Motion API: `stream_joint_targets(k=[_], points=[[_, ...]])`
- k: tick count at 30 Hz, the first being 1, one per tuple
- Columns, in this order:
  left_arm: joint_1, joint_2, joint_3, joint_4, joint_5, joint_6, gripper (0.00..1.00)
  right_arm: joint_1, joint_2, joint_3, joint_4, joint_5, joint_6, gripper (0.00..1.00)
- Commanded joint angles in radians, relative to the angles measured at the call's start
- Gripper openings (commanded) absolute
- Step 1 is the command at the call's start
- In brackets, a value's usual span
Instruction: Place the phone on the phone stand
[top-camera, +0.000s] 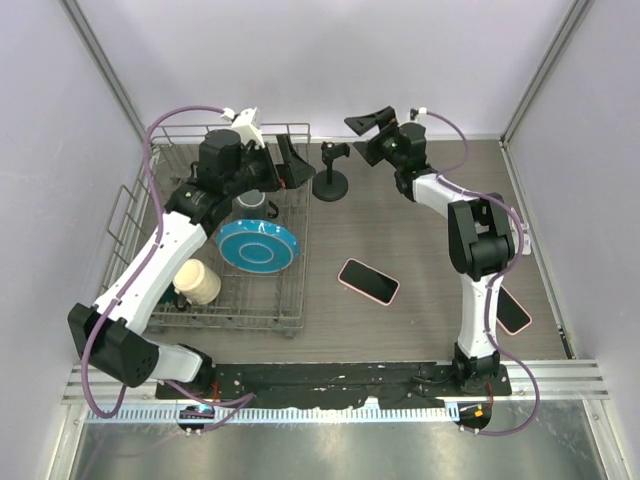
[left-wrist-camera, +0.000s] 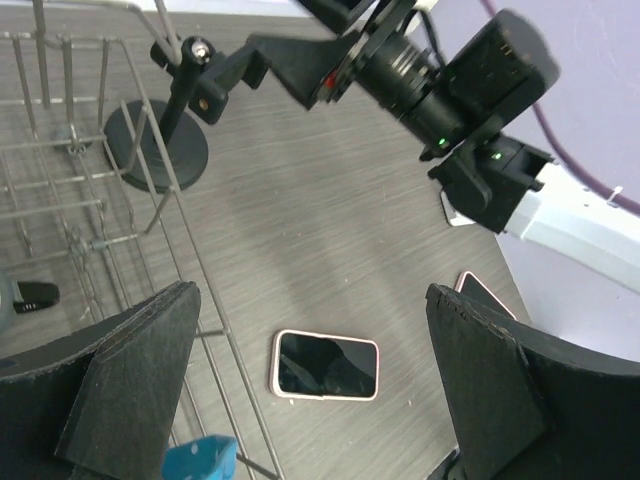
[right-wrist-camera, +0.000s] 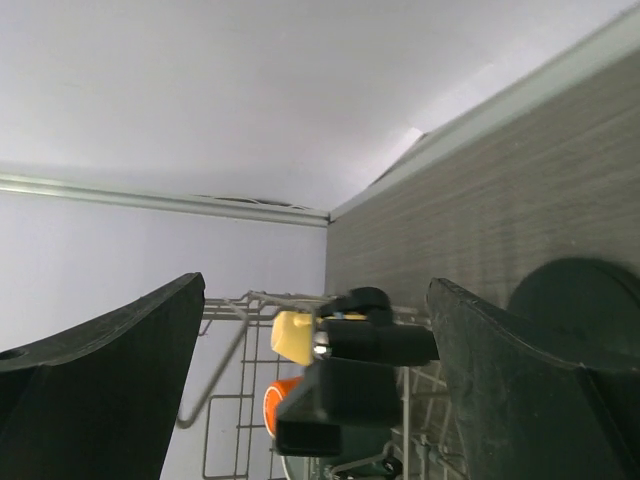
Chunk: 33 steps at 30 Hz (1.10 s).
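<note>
Phone (top-camera: 368, 281): flat on counter (top-camera: 420, 240), screen up, well apart from stand.
Phone stand (top-camera: 331, 172): upright, beside dish rack (top-camera: 240, 322).
My left claw (left-wrist-camera: 310, 295): open, empty.
My right claw (right-wrist-camera: 315, 285): open, empty, near stand's holder.
</note>
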<state>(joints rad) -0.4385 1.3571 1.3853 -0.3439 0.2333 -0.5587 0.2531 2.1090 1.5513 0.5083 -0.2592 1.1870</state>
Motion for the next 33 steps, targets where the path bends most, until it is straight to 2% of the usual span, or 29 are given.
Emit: stream_joint_targets(k=[1, 9, 15, 20, 21, 22, 27, 28, 30, 31, 33], points=[[-0.003, 0.016, 0.083, 0.118, -0.009, 0.063, 1.00, -0.002, 0.002, -0.029, 0.122, 0.038, 0.068, 0.99], [-0.028, -0.004, -0.034, 0.164, -0.031, 0.066, 1.00, 0.014, 0.014, -0.106, 0.243, 0.003, 0.158, 0.99], [-0.121, -0.007, 0.043, 0.020, -0.084, 0.158, 1.00, 0.072, -0.007, -0.135, 0.242, 0.032, 0.192, 0.98], [-0.138, -0.058, -0.045, 0.072, -0.111, 0.166, 1.00, 0.120, 0.000, -0.117, 0.214, 0.038, 0.186, 0.82], [-0.143, -0.064, -0.066, 0.077, -0.121, 0.171, 1.00, 0.123, -0.009, -0.120, 0.199, 0.044, 0.174, 0.77], [-0.150, -0.078, -0.074, 0.079, -0.147, 0.187, 1.00, 0.135, -0.015, -0.125, 0.190, 0.070, 0.169, 0.65], [-0.183, -0.101, -0.101, 0.075, -0.192, 0.229, 1.00, 0.146, -0.060, -0.177, 0.148, 0.124, 0.145, 0.49], [-0.184, -0.107, -0.106, 0.080, -0.196, 0.232, 1.00, 0.146, -0.075, -0.186, 0.150, 0.129, 0.145, 0.40], [-0.190, -0.119, -0.126, 0.095, -0.196, 0.232, 1.00, 0.146, -0.092, -0.227, 0.164, 0.149, 0.149, 0.34], [-0.193, -0.122, -0.130, 0.097, -0.198, 0.233, 1.00, 0.146, -0.102, -0.240, 0.170, 0.152, 0.151, 0.24], [-0.200, -0.124, -0.132, 0.095, -0.201, 0.238, 1.00, 0.146, -0.138, -0.272, 0.176, 0.155, 0.158, 0.18]])
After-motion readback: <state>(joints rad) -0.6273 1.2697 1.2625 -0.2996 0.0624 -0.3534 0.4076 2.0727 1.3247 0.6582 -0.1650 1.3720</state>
